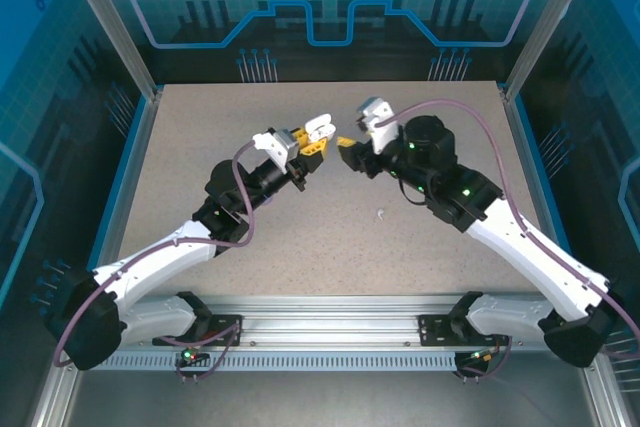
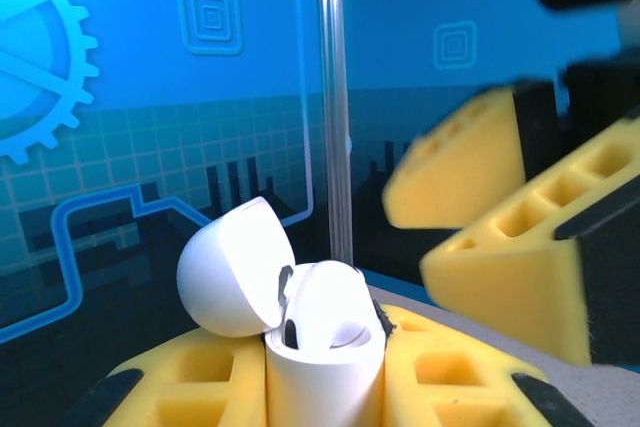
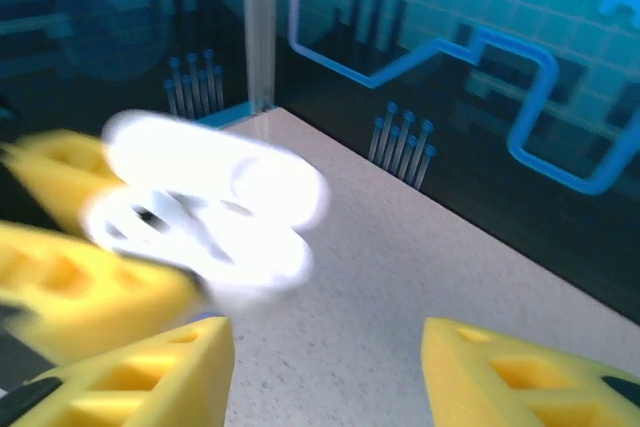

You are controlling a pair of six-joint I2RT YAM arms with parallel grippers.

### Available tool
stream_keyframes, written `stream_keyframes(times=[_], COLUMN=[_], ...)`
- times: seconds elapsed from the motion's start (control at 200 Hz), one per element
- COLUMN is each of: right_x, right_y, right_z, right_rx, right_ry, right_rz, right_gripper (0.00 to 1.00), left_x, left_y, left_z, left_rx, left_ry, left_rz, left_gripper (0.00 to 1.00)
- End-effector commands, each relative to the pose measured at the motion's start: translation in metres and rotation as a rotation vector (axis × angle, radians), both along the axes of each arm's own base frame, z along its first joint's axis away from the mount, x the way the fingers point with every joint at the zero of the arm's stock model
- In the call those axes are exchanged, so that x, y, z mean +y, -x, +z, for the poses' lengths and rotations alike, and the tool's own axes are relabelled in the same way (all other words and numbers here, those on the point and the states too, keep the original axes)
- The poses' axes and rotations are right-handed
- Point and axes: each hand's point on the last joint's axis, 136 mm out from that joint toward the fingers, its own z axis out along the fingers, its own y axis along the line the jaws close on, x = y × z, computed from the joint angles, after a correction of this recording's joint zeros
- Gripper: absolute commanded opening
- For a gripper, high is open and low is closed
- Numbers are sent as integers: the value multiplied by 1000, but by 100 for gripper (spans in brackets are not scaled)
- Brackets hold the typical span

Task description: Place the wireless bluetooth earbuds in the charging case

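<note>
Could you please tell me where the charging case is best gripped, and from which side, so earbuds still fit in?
Grip the charging case by its rounded lower body, jaws closing on its two sides below the rim, as the left gripper does. Its lid hangs open, tilted to one side, and the opening faces away from the gripper, so this likely leaves both free.

In the top view, the charging case (image 1: pixel 320 128) sits in the left gripper (image 1: pixel 310 143) at frame centre, the right gripper (image 1: pixel 349 150) stands just right of it, and one earbud (image 1: pixel 381 213) lies on the table (image 1: pixel 180 147) below and right of both, well apart from them.
</note>
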Motion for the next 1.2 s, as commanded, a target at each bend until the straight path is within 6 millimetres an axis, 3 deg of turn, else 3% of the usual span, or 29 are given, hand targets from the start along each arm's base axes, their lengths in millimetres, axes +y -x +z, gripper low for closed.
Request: stream_keyframes(times=[0.0,0.14,0.3,0.445,0.555,0.81,1.196], right_x=[-38,-83,-114,-119,-115,-113,-110], right_y=[-6,-13,-10,-10,-13,-8,-14], right_z=[-23,-94,-184,-249,-286,-336,-354], right_rx=[156,404,685,869,983,1115,1127], right_ry=[-159,-207,-167,-70,5,56,73], right_rz=[-163,-431,-693,-804,-829,-872,-873], right_gripper=[56,61,63,64,63,61,51], left_x=[12,14,15,17,16,13,10], left_y=[5,2,3,7,8,7,4], left_z=[24,15,6,2,0,-8,-10], left_rx=[-51,-32,-11,-3,6,41,49], left_ry=[72,59,63,58,48,57,55], left_rz=[43,59,55,52,47,27,22], left_gripper=[0,0,0,0,0,0,0])
